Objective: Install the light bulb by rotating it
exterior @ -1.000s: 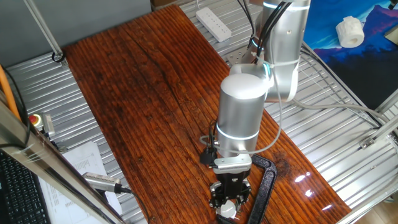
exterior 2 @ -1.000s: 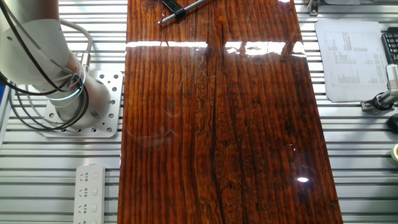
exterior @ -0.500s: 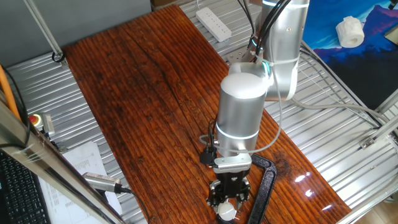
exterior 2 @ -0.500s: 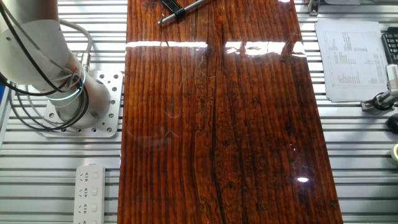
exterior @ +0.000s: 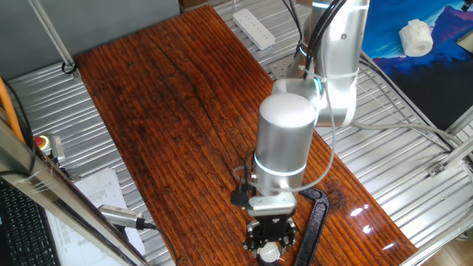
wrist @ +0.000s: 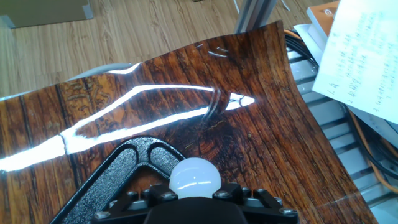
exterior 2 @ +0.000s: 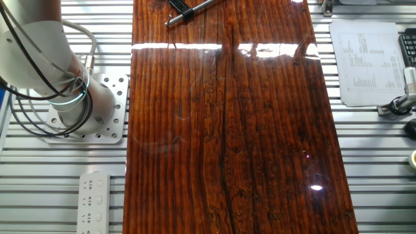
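Note:
The light bulb (wrist: 194,177) is a small white dome in the hand view, held between the two black fingers (wrist: 148,196) of my gripper (wrist: 194,191). The gripper is shut on it and its screw base is hidden. In one fixed view the gripper (exterior: 270,242) points down near the table's front edge, with the bulb (exterior: 268,253) showing white at its tip. A black clamp (exterior: 315,219) lies right beside it, and its triangular frame (wrist: 127,163) sits under the bulb. The other fixed view shows neither gripper nor bulb.
A white power strip (exterior: 253,28) lies at the back of the wooden table (exterior: 170,111). A white lumpy piece (exterior: 415,37) sits far right. Printed paper (exterior: 96,193) and a red button (exterior: 42,141) are at the left. A black pen (exterior 2: 188,12) lies toward the table's front edge.
The wrist has turned about its axis with the bulb in the fingers. The black cable connector on its side has swung lower and to the left.

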Controlling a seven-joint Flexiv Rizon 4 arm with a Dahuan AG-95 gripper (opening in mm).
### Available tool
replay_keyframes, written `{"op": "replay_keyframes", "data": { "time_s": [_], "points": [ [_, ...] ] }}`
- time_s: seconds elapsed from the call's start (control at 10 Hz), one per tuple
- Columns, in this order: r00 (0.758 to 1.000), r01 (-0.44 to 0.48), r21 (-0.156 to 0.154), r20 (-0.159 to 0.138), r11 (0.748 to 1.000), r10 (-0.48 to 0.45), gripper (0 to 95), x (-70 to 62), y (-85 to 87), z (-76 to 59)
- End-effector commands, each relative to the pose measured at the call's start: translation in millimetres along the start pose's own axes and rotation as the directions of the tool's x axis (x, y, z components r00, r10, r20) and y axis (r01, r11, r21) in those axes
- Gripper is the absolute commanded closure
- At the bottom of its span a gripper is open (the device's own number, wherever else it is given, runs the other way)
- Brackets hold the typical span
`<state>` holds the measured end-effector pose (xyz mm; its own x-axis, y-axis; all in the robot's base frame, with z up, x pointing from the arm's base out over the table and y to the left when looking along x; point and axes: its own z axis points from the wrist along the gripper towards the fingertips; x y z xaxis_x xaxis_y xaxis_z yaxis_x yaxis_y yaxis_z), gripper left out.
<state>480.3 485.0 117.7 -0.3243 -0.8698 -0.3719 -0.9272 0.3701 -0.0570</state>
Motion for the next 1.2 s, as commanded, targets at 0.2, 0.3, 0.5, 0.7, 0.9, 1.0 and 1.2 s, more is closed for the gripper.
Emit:
{"op": "replay_keyframes", "data": {
  "time_s": [0.2,0.3,0.5,0.7,0.9,1.0,1.2],
  "points": [
    [0.997,-0.033,0.016,-0.065,0.999,0.034,38.0,-3.3,1.6,2.4],
    [0.996,-0.042,0.017,-0.076,0.999,0.043,38.0,-4.2,2.4,3.1],
    [0.99,-0.066,0.029,-0.123,0.997,0.069,38.0,-7.5,5.4,5.7],
    [0.984,-0.075,0.026,-0.159,0.997,0.078,38.0,-7.8,5.7,6.0],
    [0.973,-0.087,0.038,-0.211,0.995,0.094,38.0,-8.2,6.0,6.2],
    [0.969,-0.102,0.033,-0.224,0.994,0.107,38.0,-8.3,6.2,6.3],
    [0.958,-0.13,0.021,-0.255,0.991,0.131,38.0,-9.5,7.1,7.1]
  ]
}}
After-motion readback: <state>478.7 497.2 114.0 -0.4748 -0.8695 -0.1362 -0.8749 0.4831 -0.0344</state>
